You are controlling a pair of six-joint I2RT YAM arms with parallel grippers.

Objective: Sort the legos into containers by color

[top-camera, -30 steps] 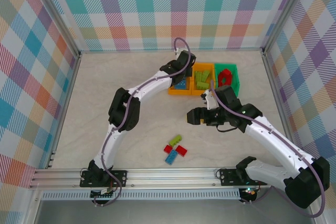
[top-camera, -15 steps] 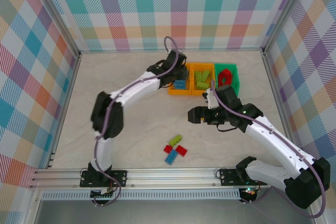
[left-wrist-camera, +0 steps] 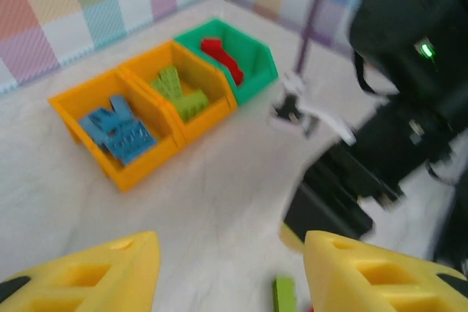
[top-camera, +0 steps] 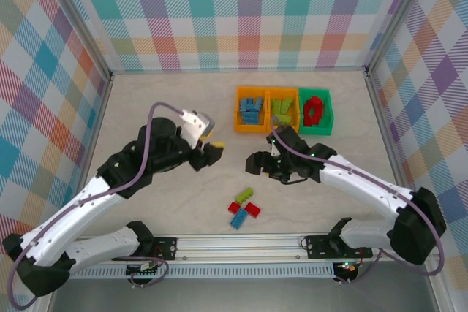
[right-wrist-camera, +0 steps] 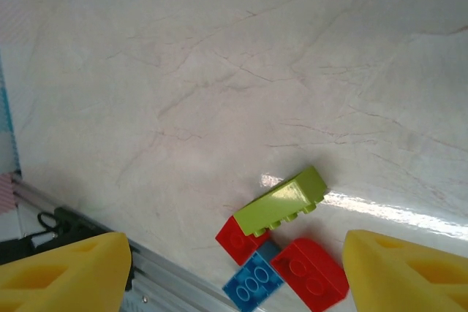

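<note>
- Left gripper (top-camera: pixel 213 150): jaws apart, nothing held.
- Right gripper (top-camera: pixel 254 160): jaws wide, nothing held; loose legos (top-camera: pixel 243 208) at its 7 o'clock.
- Containers (top-camera: pixel 282 90): table's 1 o'clock, holding colour-sorted bricks.

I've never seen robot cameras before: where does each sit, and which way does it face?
Top external: above and behind, looking down; left arm and right arm show.
Left wrist: on the left arm, facing the bins; own yellow fingers below.
Right wrist: looking down at loose legos; own fingers below.
Shared: bins, top and left wrist.
</note>
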